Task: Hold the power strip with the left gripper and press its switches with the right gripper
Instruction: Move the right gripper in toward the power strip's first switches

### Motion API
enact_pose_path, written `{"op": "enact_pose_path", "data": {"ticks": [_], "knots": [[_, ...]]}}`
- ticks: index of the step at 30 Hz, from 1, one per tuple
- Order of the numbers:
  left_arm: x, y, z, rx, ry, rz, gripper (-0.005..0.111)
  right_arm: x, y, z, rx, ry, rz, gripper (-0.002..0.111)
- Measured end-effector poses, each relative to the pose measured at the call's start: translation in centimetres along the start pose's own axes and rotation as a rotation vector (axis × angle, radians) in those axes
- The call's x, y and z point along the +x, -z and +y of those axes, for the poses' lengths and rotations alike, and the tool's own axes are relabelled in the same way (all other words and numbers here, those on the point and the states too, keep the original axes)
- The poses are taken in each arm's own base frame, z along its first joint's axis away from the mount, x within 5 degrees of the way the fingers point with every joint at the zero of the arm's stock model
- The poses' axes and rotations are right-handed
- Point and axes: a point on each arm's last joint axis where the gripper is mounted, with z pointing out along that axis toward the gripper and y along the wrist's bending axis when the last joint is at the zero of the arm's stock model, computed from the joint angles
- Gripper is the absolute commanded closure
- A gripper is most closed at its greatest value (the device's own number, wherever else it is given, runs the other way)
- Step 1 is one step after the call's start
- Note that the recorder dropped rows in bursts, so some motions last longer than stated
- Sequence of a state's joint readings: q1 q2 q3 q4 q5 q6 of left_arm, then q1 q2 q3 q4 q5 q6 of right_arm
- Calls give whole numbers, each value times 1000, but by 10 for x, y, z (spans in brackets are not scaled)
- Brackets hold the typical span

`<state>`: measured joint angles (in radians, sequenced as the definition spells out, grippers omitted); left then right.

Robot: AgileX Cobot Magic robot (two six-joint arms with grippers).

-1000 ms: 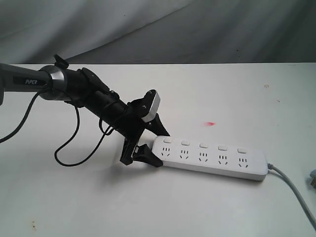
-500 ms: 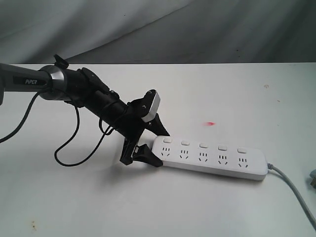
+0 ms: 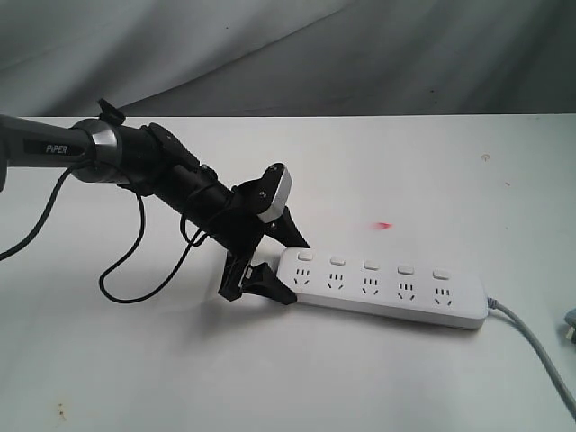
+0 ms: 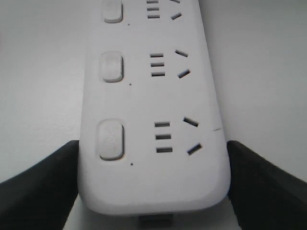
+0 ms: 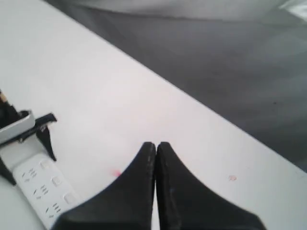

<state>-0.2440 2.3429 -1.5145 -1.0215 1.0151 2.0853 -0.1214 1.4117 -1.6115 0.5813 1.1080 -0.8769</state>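
Observation:
The white power strip [image 3: 387, 288] lies flat on the white table, with its grey cable [image 3: 531, 337] trailing off to the right. Its five switches [image 3: 370, 265] run along the far edge. My left gripper [image 3: 292, 270] clamps the strip's left end, one black finger on each long side. In the left wrist view the strip [image 4: 153, 120] fills the gap between the fingers [image 4: 38, 182], and the nearest switch [image 4: 111, 139] shows. My right gripper [image 5: 156, 146] is shut and empty, high above the table and away from the strip [image 5: 43, 191]. It does not show in the exterior view.
A small red spot [image 3: 385, 225] marks the table behind the strip. The left arm's black cable [image 3: 135, 270] loops down onto the table at the left. A grey plug [image 3: 570, 328] lies at the right edge. A grey cloth backdrop [image 3: 360, 54] rises behind the table.

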Motion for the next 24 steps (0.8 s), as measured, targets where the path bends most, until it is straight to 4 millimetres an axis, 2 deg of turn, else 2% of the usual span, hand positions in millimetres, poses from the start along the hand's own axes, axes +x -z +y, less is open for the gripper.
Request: {"op": "enact_pose_path", "data": {"ticks": [5, 9, 15, 19, 24], "knots": [[0, 0, 0, 0, 0, 0, 75, 21, -49, -14, -164, 76, 125, 108], [0, 0, 0, 0, 0, 0, 75, 31, -87, -22, -292, 128, 87, 108], [0, 0, 0, 0, 0, 0, 75, 62, -140, -31, -413, 72, 121, 108], [0, 0, 0, 0, 0, 0, 75, 87, -157, -24, -477, 32, 152, 108], [0, 0, 0, 0, 0, 0, 75, 112, -180, 0, -518, 78, 100, 108]]}}
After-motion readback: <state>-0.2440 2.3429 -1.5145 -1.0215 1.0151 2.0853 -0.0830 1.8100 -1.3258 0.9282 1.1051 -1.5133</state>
